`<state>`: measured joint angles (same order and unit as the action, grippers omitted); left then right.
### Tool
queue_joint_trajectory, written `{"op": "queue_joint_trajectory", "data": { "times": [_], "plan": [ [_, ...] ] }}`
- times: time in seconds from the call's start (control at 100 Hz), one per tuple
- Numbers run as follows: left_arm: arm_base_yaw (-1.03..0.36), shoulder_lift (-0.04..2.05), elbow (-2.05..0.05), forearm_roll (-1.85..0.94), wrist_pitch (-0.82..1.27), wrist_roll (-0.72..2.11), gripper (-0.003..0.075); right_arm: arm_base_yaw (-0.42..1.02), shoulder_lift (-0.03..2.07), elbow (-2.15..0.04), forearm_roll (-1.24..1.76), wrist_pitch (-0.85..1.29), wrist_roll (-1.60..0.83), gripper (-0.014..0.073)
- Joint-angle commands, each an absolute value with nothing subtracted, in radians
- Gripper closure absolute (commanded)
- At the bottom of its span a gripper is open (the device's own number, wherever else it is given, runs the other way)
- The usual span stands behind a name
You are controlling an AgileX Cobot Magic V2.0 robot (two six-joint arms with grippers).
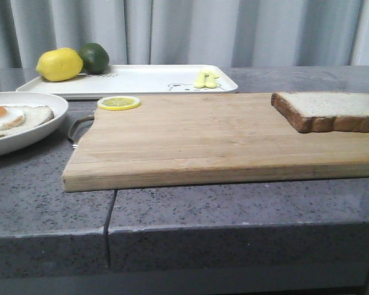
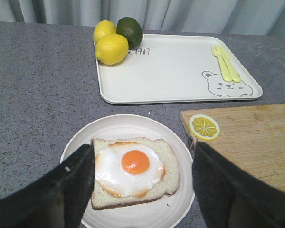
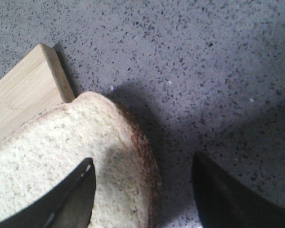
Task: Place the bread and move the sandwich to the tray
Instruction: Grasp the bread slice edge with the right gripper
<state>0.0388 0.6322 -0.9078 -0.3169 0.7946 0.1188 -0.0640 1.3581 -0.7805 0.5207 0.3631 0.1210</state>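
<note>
The bread point(image 1: 329, 110), a thick pale slice with a dark crust, lies on the right end of the wooden cutting board point(image 1: 190, 135) and overhangs its corner. My right gripper point(image 3: 143, 164) is open just above it. One finger is over the bread point(image 3: 61, 156), the other over the counter, with the crust edge between them. The sandwich point(image 2: 133, 171), a bread slice topped with a fried egg, rests on a round white plate point(image 2: 133, 119). My left gripper point(image 2: 141, 161) hangs open above it, one finger on each side. The white bear-print tray point(image 2: 171, 71) lies beyond the plate.
Two lemons point(image 2: 111, 47) and a lime point(image 2: 129, 31) sit on the tray's far left corner, with a yellow fork and spoon point(image 2: 225, 64) near its right edge. A lemon slice point(image 1: 119, 103) lies on the board's far-left corner. The grey counter has a seam point(image 1: 111, 215).
</note>
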Motion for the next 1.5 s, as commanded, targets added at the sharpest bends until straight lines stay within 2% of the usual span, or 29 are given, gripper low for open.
{"op": "queue_joint_trajectory", "data": {
  "times": [0.0,0.44,0.86,1.03,1.21,1.4,1.49],
  "plan": [
    [0.041,0.641,-0.942,-0.341,0.729,0.122,0.0300,-0.068,1.342,-0.815,0.546,0.312,0.111,0.0140],
    [0.041,0.641,-0.942,-0.341,0.729,0.122,0.0300,-0.068,1.375,-0.815,0.753,0.329,-0.050,0.0140],
    [0.041,0.641,-0.942,-0.341,0.729,0.122,0.0300,-0.068,1.375,-0.815,0.760,0.357,-0.052,0.0151],
    [0.041,0.641,-0.942,-0.341,0.732,0.122,0.0300,-0.068,1.375,-0.815,0.760,0.361,-0.052,0.0277],
    [0.041,0.641,-0.942,-0.341,0.752,0.122,0.0300,-0.068,1.375,-0.815,0.760,0.371,-0.052,0.0372],
    [0.041,0.641,-0.942,-0.341,0.752,0.122,0.0300,-0.068,1.375,-0.815,0.760,0.378,-0.051,0.0545],
    [0.041,0.641,-0.942,-0.341,0.752,0.122,0.0300,-0.068,1.375,-0.815,0.760,0.377,-0.051,0.0599]
  ]
}}
